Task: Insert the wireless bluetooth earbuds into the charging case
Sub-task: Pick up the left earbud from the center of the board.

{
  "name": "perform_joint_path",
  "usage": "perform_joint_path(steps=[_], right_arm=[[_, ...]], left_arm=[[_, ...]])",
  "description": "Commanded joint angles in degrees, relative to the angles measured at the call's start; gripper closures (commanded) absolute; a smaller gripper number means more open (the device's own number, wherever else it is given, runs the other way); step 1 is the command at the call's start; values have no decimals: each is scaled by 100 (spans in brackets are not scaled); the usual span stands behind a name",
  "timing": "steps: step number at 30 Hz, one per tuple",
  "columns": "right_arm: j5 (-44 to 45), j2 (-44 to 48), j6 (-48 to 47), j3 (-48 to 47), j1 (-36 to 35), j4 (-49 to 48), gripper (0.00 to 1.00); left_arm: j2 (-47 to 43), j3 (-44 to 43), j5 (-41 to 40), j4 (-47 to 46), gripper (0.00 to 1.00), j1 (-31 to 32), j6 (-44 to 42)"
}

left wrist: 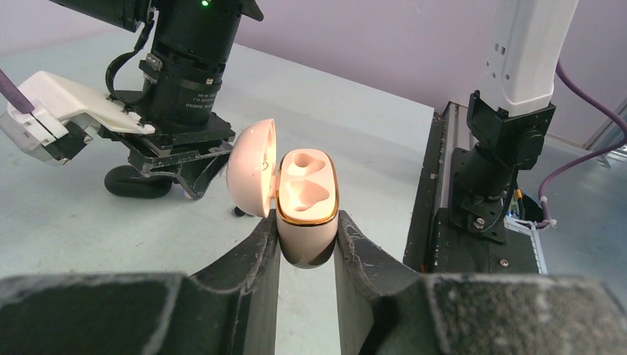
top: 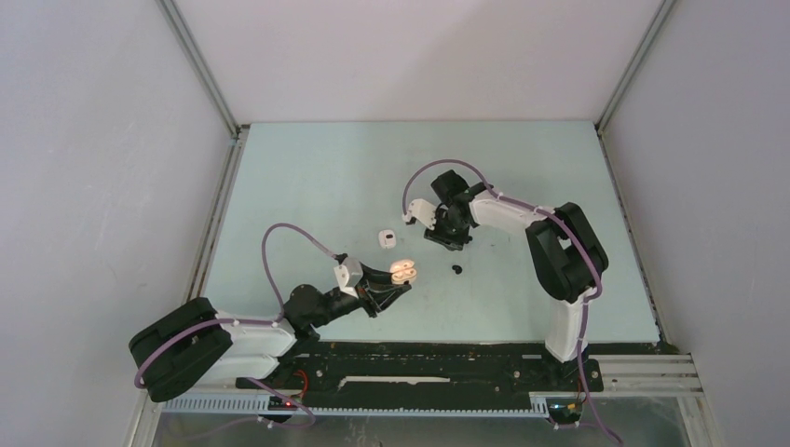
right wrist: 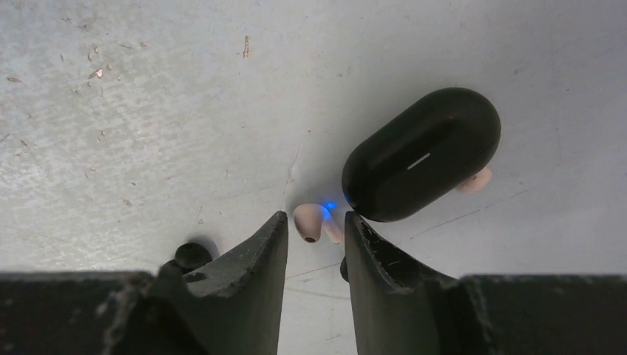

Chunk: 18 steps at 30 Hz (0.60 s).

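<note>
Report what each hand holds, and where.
Left hand clamps the open charging case by its lower body's sides. Right hand holds nothing; an earbud lies between its open jaws.

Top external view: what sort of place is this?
Probably a robotics lab test cell: a pale table boxed in by white walls with metal rails, and two robot arms bolted at its edge.

Charging cases, three: pink case, black case, white case. Pinkish earbuds, two: near bud, far bud. Two black earbuds in right wrist view; overhead bud, also black, maybe one of them, cannot tell. End effectors, two: left end effector, right end effector.
</note>
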<state>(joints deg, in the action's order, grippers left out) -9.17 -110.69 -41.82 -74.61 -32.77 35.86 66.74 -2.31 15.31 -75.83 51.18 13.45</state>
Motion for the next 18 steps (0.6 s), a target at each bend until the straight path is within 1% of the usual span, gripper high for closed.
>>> perform_joint_path(steps=[1,6,14,18], right_arm=[[19,-96,51,-231,-6,24,64],[21,-135,90,-233,10,74,69],[16,-370,227,-410,137,418,68],[-106,-393,252,-406,218,475,71]], left_arm=[[6,-103,60,-184,100,-32,-132],[14,-127,68,-141,100,-37,-128],[24,-137,86,-119,100,-30,-124],[6,-138,86,-103,100,-33,-124]])
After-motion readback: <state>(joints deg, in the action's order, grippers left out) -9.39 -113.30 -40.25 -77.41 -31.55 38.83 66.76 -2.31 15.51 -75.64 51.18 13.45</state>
